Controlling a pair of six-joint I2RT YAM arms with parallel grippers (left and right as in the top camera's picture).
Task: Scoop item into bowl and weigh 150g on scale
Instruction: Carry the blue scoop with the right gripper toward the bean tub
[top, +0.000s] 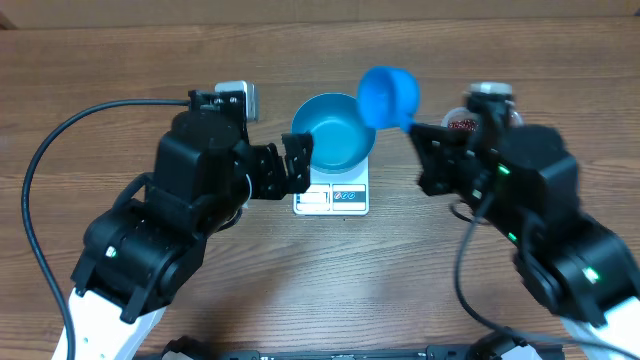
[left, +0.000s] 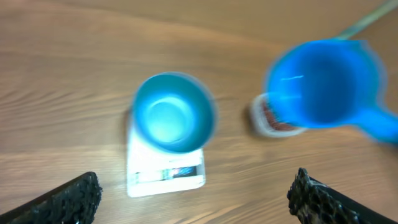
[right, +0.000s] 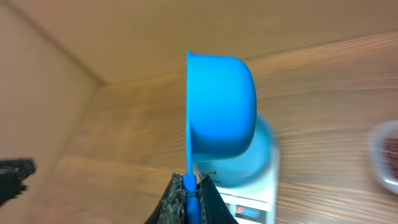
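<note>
Bowl (top: 335, 132), one, on one scale (top: 332, 199); one scoop (top: 388, 97).

Reading nothing for certain: no legible text, brand, number or sign anywhere. Seeing only faint marks along the front edge of the scale (top: 331, 198), too small and blurred to make out in any view.

The bowl (top: 335, 142) is bright blue, the scale (top: 332, 199) white, the scoop (top: 388, 95) blue, the table (top: 560, 60) wood-grained brown.
</note>
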